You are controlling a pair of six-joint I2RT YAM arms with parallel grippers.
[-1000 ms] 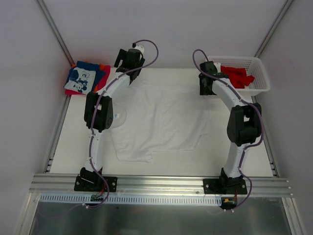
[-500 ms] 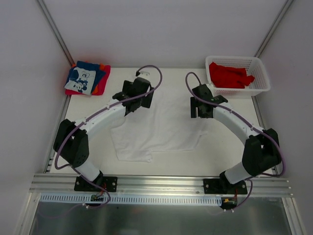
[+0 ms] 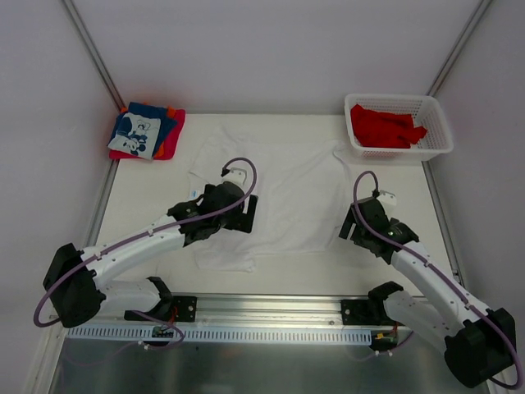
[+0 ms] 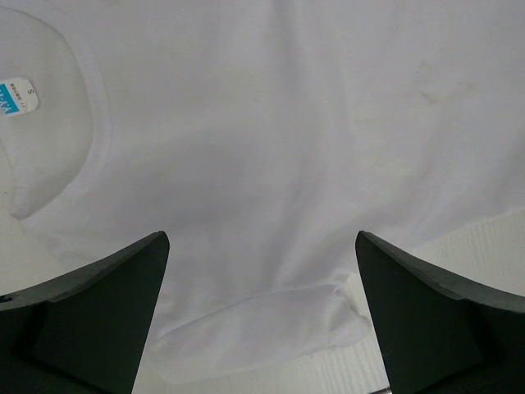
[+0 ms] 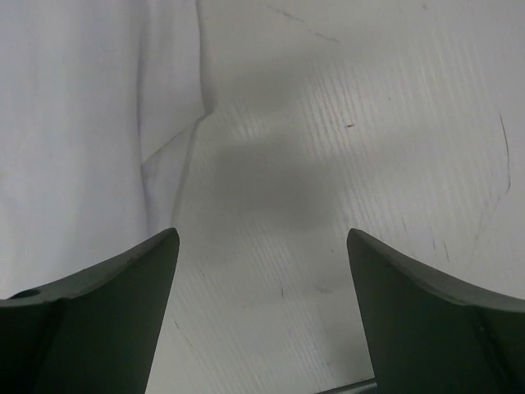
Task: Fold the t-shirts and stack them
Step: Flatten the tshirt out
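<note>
White t-shirt [image 3: 287,193] beneath left end effector [image 4: 262,246], its edge beside right end effector [image 5: 258,238], both spread wide, seemingly holding nothing

A white plastic lattice basket [image 3: 440,129] sits at the far right corner of the white table [image 3: 143,201], close by the slanting metal post [image 3: 459,49] on that side (a matching post [image 3: 90,49] runs up the left). Up close, the tabletop has a fine ribbed grain with a few thin dark scratches and specks. Along the near edge runs an aluminium rail [image 3: 271,308], with a slotted white strip [image 3: 271,334] just below it and a glossy metal sheet [image 3: 262,365] below that.
</note>
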